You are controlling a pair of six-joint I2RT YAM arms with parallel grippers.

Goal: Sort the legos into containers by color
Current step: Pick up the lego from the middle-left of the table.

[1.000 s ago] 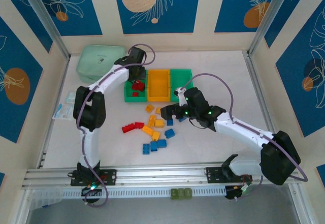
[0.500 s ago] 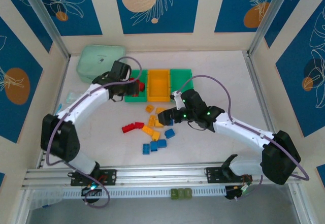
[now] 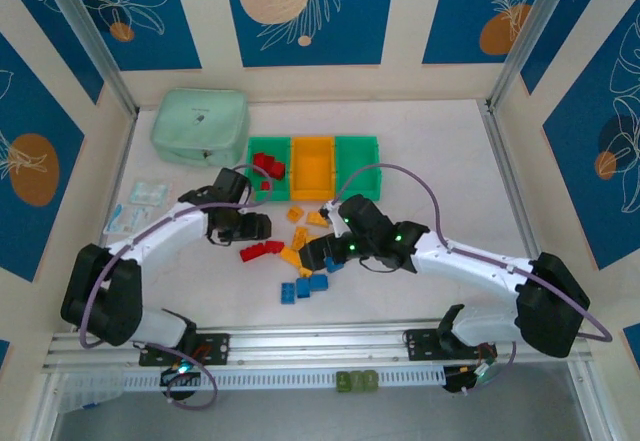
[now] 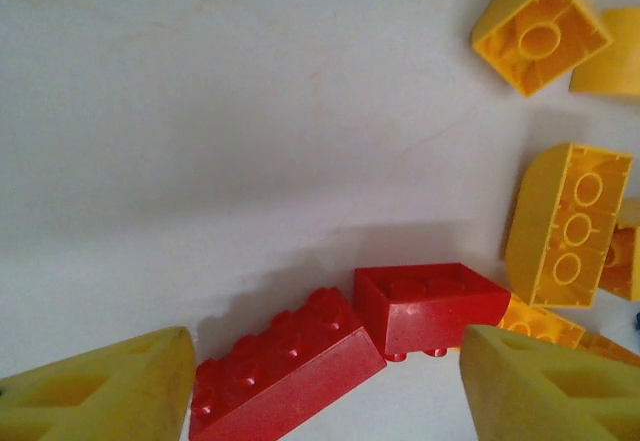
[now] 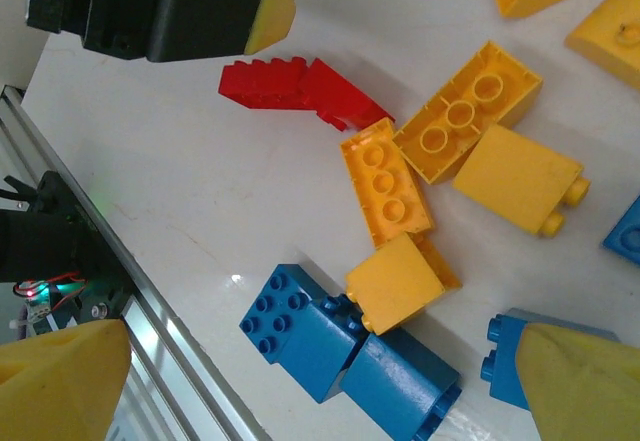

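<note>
Your left gripper sits wide open, empty — red bricks at its 6 o'clock. Right gripper gapes too, empty, above blue bricks.

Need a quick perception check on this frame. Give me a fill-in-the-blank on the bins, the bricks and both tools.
1. The bricks in the left green bin are all ___.
2. The left tool hangs over two red bricks that lie on the ___.
3. Like it, the right tool has its jaws ___.
4. In the top view, the mint pouch lies to the ___ of that bin.

Missing words: red; table; open; left.
</note>
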